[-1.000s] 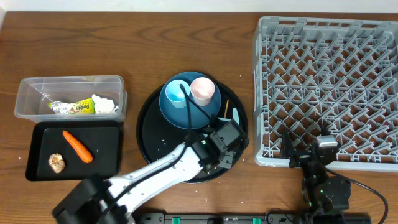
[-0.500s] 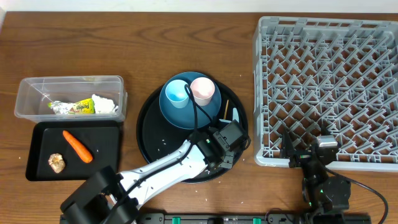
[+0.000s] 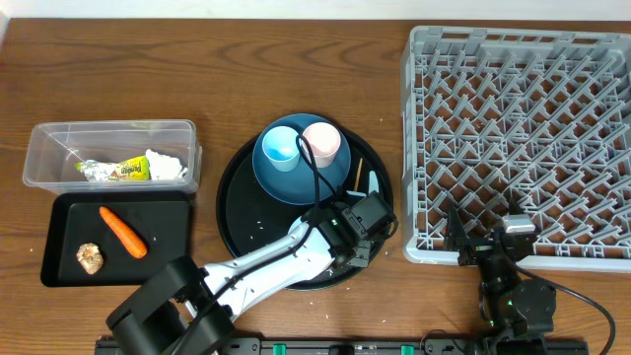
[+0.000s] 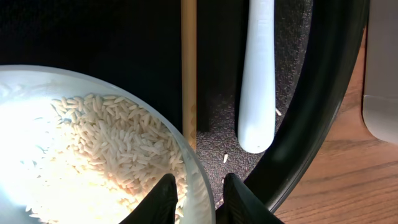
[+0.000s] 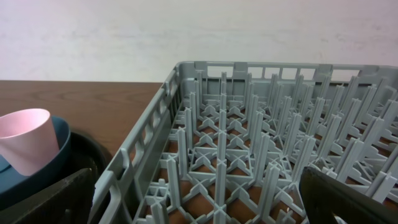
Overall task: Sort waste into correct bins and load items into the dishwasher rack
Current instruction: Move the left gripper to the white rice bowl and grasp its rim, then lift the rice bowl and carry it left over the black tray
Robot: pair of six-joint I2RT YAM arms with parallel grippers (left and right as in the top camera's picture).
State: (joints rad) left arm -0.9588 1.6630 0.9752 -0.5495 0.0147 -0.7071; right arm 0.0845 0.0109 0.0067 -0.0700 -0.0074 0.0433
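Observation:
My left gripper (image 4: 200,190) is part open at the rim of the white bowl (image 4: 74,143), one finger inside and one outside. The bowl holds white rice (image 4: 118,149). In the overhead view the gripper (image 3: 361,225) is over the right side of the round black tray (image 3: 235,212) and hides the bowl. The wooden chopstick (image 4: 188,62) and the white plastic utensil (image 4: 258,74) lie on the tray just beyond. The dark-blue plate (image 3: 276,185) carries the light-blue cup (image 3: 281,148) and the pink cup (image 3: 321,141). My right gripper (image 3: 498,247) is open and empty at the near edge of the grey dishwasher rack (image 3: 523,138).
The clear tub (image 3: 108,133) at the left holds the foil (image 3: 89,171), the snack wrapper (image 3: 125,170) and the tissue (image 3: 166,166). The shallow black tray (image 3: 170,251) below it holds the carrot piece (image 3: 122,231) and the brown lump (image 3: 90,257). Loose rice grains lie on the round tray.
My left arm has swung a little to the right while its gripper stays at the bowl. The right arm has not moved.

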